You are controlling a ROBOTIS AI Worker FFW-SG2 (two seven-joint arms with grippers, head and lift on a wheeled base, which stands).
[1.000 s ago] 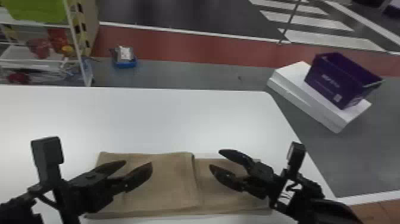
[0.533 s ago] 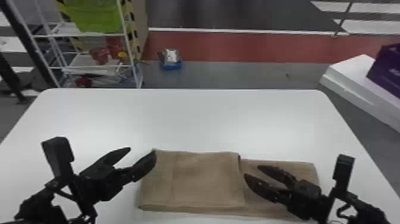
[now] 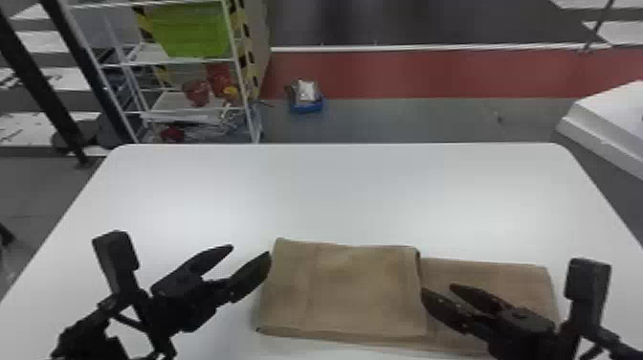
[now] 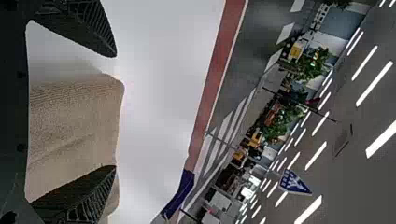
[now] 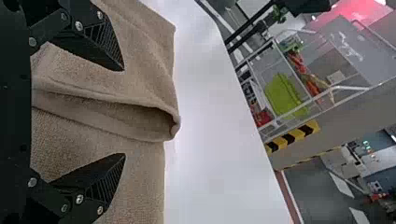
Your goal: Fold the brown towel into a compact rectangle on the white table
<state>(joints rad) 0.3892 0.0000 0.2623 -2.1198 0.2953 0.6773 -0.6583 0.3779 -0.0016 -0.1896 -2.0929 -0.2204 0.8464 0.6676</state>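
Judging near to far, starting with the left gripper (image 3: 249,253): spread wide just beside the left end of the towel (image 3: 354,287), with nothing between the fingers. Also seeing the right gripper (image 3: 438,290) open and empty, above the thinner right part. Can't tell how high above the cloth, tbh.

Looking okay so far with the towel flat on the white table (image 3: 335,191), thick on the left and stepping down to a lower layer on the right. Not a compact rectangle yet. Probably needing one more fold across.

Worrying most about the lip (image 5: 159,134) at that step, gaping open in the right wrist view. Could easily snag on a fingertip and get dragged out of line. On the left, could pinch just the top layer by closing too shallow, then peel the stack apart instead of lifting all of it. Could also end up skewed by pulling unevenly on one corner, or bulky by flipping over without flattening the lip first.

Not worrying about the rack (image 3: 191,61) past the far edge, well apart from the cloth.
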